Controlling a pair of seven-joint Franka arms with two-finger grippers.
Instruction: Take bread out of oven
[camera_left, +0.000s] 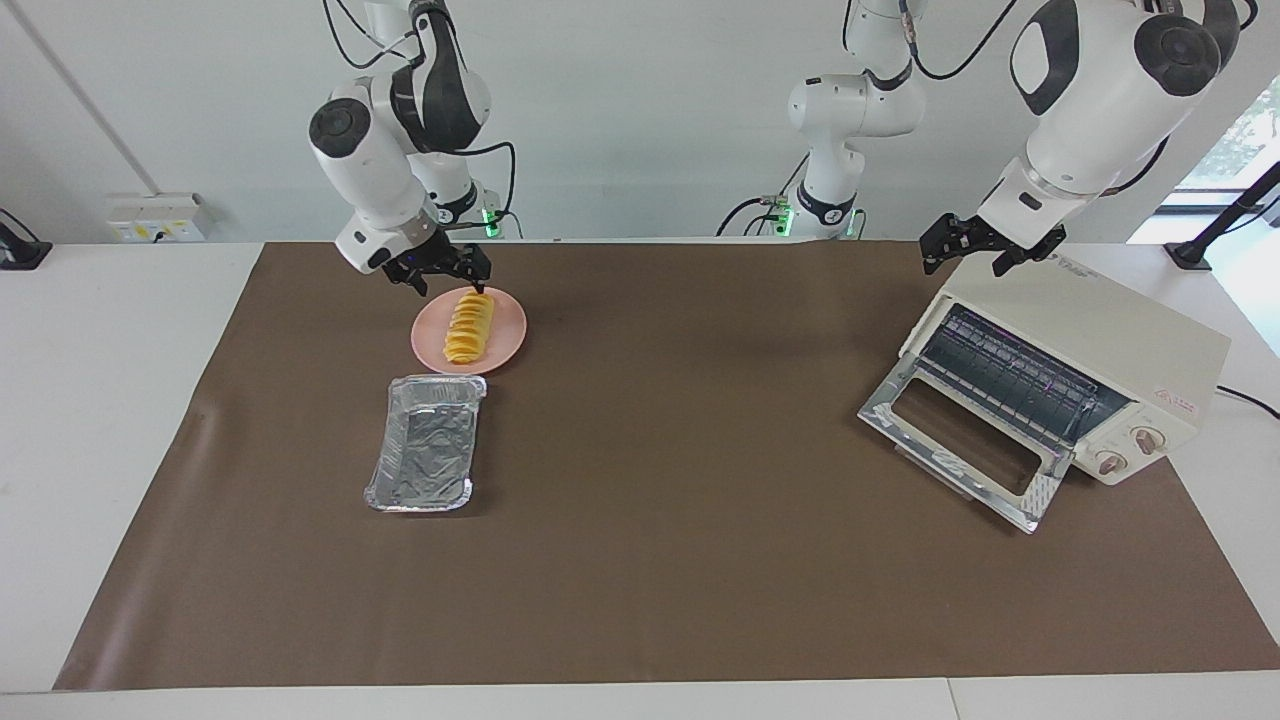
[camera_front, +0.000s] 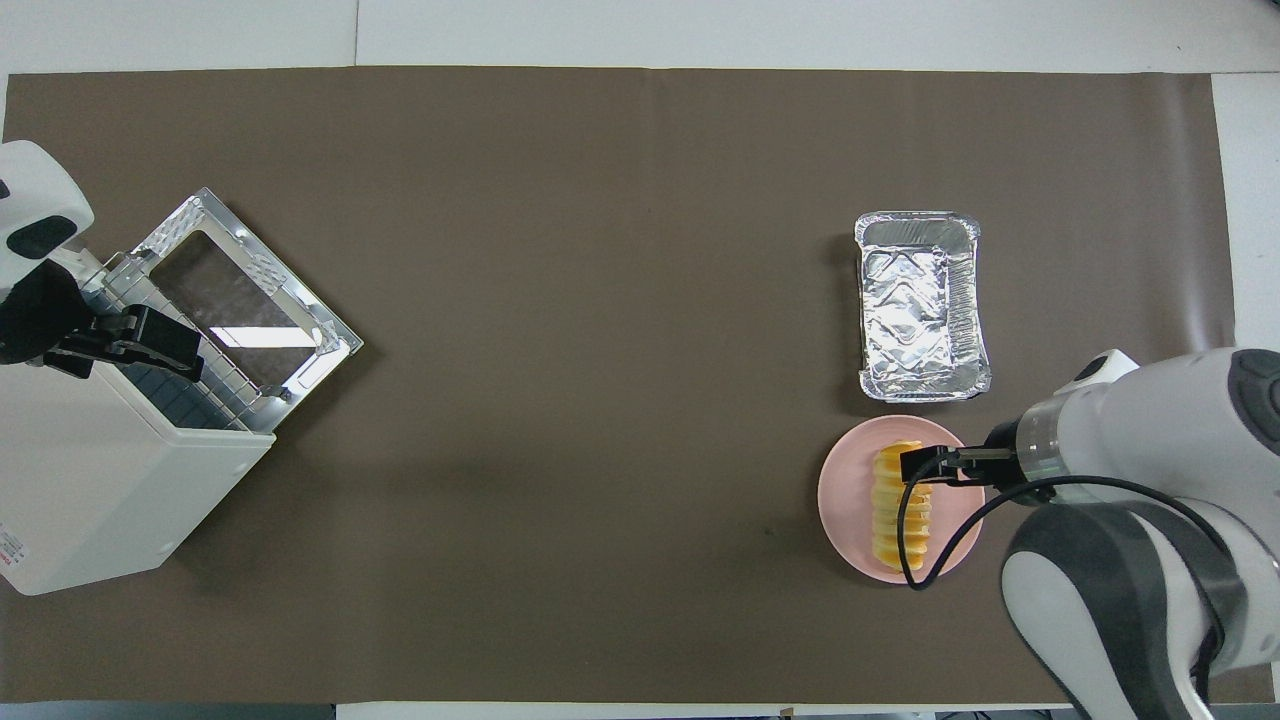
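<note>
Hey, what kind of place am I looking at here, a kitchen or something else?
Probably a robotics lab staged as a kitchen. Two arms are mounted at a table under a brown mat, with a toaster oven, its door down, and bread on a pink plate against bare white walls.

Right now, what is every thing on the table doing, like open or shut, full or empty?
Cream-white boxy toaster oven: glass door dropped open, wire rack bare.
Yellow-orange ridged bread loaf: lying on the plate, not held.
Round pink plate: carrying the bread.
Crinkled silver foil tray: empty.
Right gripper: fingers open, raised over the plate's edge.
Left gripper: open, waiting over the oven's top.
</note>
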